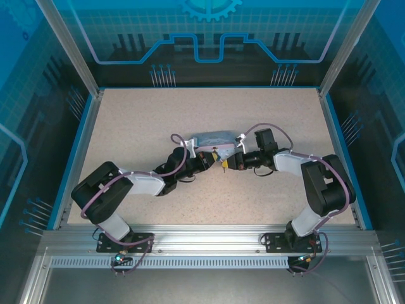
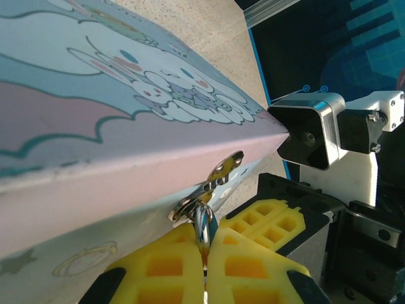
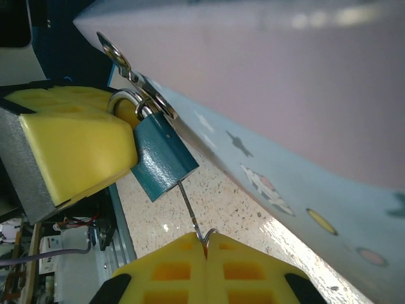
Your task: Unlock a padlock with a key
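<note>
Over speckled counter (image 1: 126, 126), my left claw (image 2: 205, 253) pinches the padlock (image 3: 161, 155) at the hasp (image 3: 136, 79) of the tin (image 3: 285, 82), my right claw (image 3: 205, 244) clamps the key (image 3: 188, 202) with its tip at the keyhole, so I'd push it in gently, shaft straight.

The left arm (image 1: 142, 185) and right arm (image 1: 291, 163) are built alike, with glossy black rounded joint housings and white shells on the links between them. Thin purple cables (image 1: 269, 125) loop along both. Each arm stands on a black base plate (image 1: 126, 242). The left fingers (image 2: 171, 269) and right fingers (image 3: 171, 272) are yellow with square waffle pockets. A silver-edged black camera box (image 2: 307, 130) sits on a white bracket (image 2: 383, 111) with small screws.
</note>
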You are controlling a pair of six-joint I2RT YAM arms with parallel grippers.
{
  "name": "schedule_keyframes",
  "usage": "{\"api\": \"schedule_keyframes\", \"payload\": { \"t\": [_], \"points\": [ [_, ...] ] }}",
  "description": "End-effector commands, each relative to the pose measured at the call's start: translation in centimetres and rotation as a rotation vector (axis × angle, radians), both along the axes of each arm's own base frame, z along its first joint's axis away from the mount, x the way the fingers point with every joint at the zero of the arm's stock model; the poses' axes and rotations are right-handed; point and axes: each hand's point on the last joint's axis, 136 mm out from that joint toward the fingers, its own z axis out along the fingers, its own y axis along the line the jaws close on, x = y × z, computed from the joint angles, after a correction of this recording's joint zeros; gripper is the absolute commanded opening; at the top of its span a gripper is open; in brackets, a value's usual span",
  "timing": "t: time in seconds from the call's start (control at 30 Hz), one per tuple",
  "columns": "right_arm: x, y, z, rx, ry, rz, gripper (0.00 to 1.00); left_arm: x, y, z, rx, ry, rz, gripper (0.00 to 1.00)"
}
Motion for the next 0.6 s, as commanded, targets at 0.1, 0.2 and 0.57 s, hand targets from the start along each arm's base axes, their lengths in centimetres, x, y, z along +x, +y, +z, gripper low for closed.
{"api": "schedule_keyframes", "payload": {
  "t": [0.1,0.2,0.57],
  "points": [
    [1.6,-0.3,2.7,0.075,-0.090,0.004,0.02,-2.2,-1.9,2.5,-0.054,-0.048,-0.153,0.00],
    [1.5,-0.1,3.0,0.091,-0.087,0.019,0.02,-2.2,-2.0,2.1,-0.046,-0.050,-0.167,0.00],
    [0.9,-0.3,3.1,0.139,-0.062,0.053,0.00,-1.8,-2.6,1.5,-0.097,-0.049,-0.192,0.00]
  ]
}}
